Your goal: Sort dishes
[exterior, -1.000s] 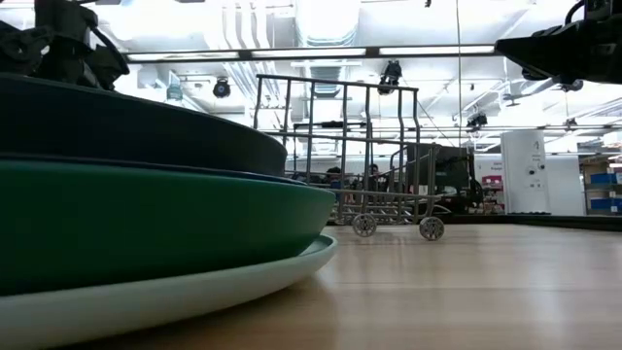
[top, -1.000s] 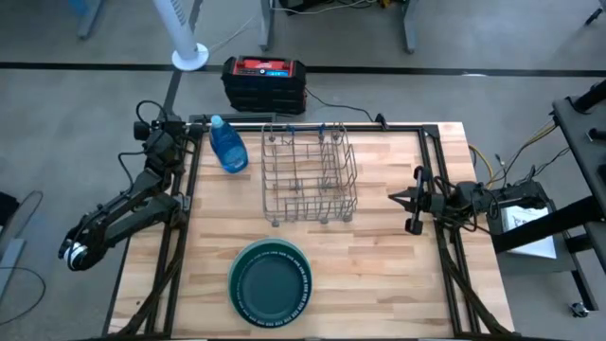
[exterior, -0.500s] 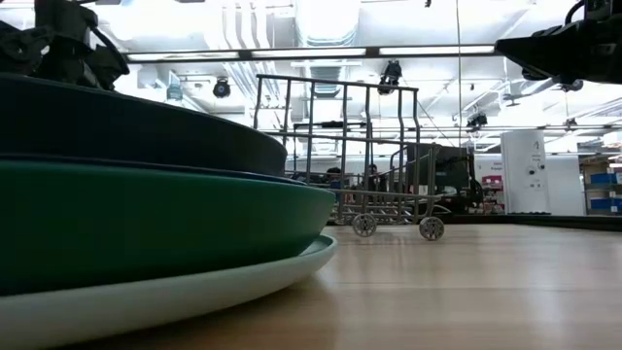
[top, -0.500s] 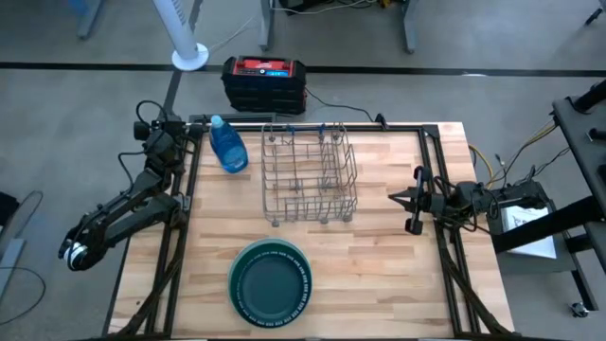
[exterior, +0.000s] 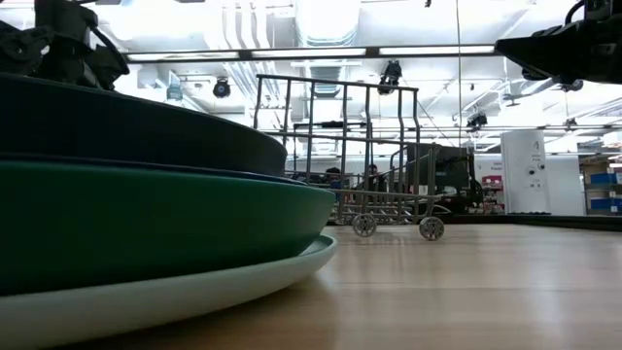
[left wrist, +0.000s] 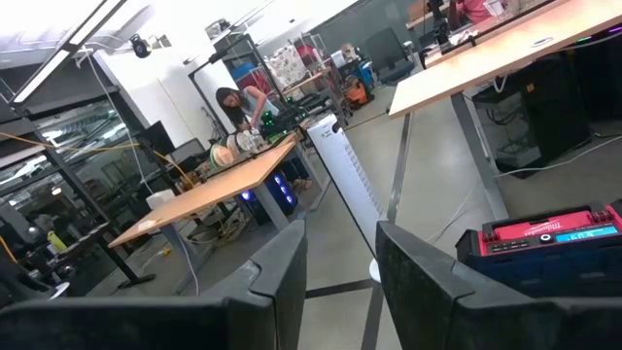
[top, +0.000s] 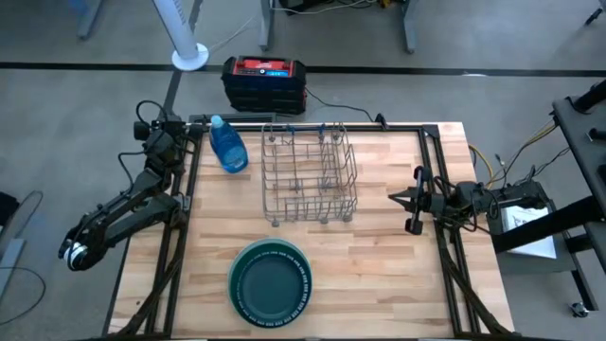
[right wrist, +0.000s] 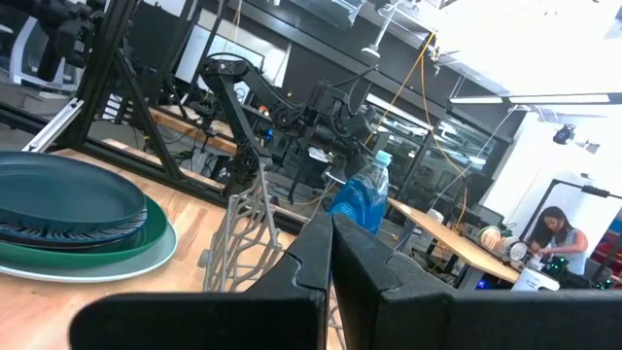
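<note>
Your plates (top: 270,283) sit in one stack near the front edge of the tabletop (top: 388,256), a little left of the middle. From above, the dark teal plate (top: 269,281) is on top; below it a white rim with dark stripes (top: 306,279) peeks out on the right, and a pale green rim (top: 234,269) rings the stack. In the low view you see the stack side on, filling the left of the picture: a dark plate on top, a deep green one (exterior: 175,228) under it, and a pale one (exterior: 194,297) lying on the wood.

Behind the stack stands your wire rack (top: 309,173), upright, with nothing in it that you can see. A blue bottle (top: 227,145) stands just left of the rack near the back left corner. Beyond the back edge, on the floor, there is a red and black case (top: 264,82) and the white base of a fan (top: 189,57).

Your left gripper (top: 76,254) hangs off the left side of the tabletop, well apart from the plates; its wrist view shows the fingers (left wrist: 277,282) standing apart with nothing between them. Your right gripper (top: 400,198) hovers by the right edge, level with the rack, its fingers (right wrist: 316,248) pressed together and holding nothing
</note>
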{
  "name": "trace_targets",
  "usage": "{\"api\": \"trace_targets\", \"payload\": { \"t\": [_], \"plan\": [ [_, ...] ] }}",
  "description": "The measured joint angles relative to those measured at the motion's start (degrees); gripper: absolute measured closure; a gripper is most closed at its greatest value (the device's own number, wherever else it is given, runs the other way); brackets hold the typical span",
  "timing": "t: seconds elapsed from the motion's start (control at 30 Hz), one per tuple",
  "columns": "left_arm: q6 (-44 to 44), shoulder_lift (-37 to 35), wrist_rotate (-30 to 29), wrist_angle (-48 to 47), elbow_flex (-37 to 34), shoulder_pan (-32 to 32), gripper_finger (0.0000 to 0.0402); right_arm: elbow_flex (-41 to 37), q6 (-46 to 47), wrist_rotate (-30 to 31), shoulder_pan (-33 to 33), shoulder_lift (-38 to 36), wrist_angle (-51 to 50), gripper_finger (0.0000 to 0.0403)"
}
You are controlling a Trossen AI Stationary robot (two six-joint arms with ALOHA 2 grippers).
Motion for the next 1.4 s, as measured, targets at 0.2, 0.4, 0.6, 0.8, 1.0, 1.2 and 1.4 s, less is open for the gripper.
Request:
{"api": "trace_targets", "payload": {
  "t": [0.2, 0.4, 0.6, 0.8, 1.0, 1.2, 1.4],
  "plan": [
    [0.0, 0.0, 0.0, 0.0, 0.0, 0.0, 0.0286, 0.0, 0.0, 0.0, 0.0, 0.0, 0.0, 0.0401],
    [0.0, 0.0, 0.0, 0.0, 0.0, 0.0, 0.0286, 0.0, 0.0, 0.0, 0.0, 0.0, 0.0, 0.0401],
    [0.0, 0.0, 0.0, 0.0, 0.0, 0.0, 0.0286, 0.0, 0.0, 0.0, 0.0, 0.0, 0.0, 0.0401],
    [0.0, 0.0, 0.0, 0.0, 0.0, 0.0, 0.0286, 0.0, 0.0, 0.0, 0.0, 0.0, 0.0, 0.0401],
    [0.0, 0.0, 0.0, 0.0, 0.0, 0.0, 0.0286, 0.0, 0.0, 0.0, 0.0, 0.0, 0.0, 0.0401],
    [-1.3, 0.0, 0.0, 0.0, 0.0, 0.0, 0.0286, 0.0, 0.0, 0.0, 0.0, 0.0, 0.0, 0.0401],
    [-15.2, -0.2, 0.1, -3.1, 1.3, -2.4, 0.0286, 0.0, 0.0, 0.0, 0.0, 0.0, 0.0, 0.0401]
  ]
}}
